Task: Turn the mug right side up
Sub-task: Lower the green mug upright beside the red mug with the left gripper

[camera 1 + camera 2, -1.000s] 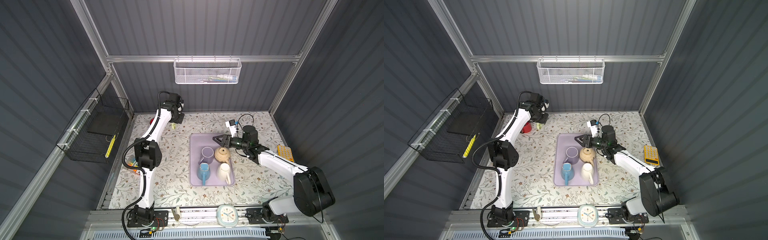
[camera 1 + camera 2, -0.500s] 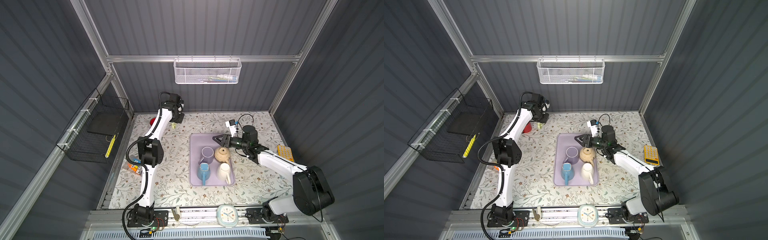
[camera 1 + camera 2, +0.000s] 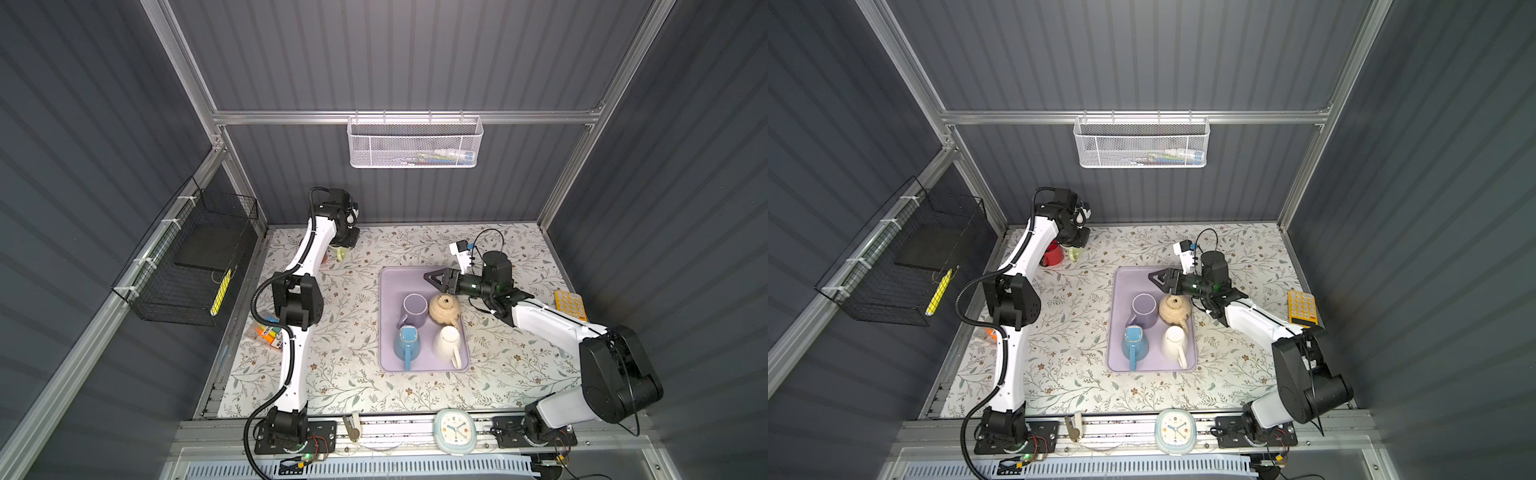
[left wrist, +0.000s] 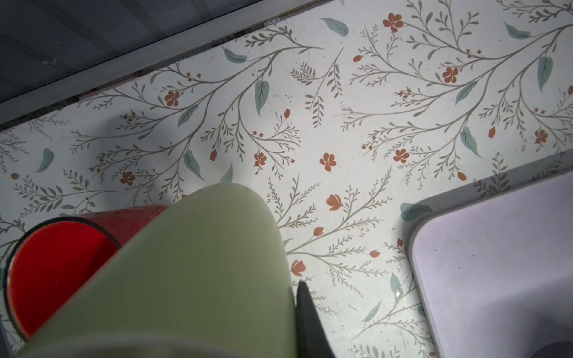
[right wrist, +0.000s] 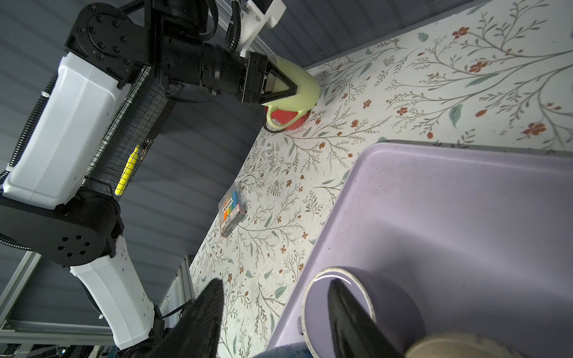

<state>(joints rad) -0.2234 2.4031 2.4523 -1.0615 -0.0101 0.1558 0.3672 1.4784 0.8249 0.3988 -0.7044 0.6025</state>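
Logged left gripper point(image 5: 292, 90) clenched on pale green mug point(image 4: 201, 263), just beside red mug point(image 4: 55, 257), far left, saw right gripper point(image 3: 430, 277) partly spread, grasping nothing, above far end of tray point(image 3: 394, 287)

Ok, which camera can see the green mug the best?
The right wrist view: it shows most of the green mug, handle included, clamped in the left gripper. The left wrist view is so close that the mug is just a big green shape. In both top views only a sliver peeks out below the arm.
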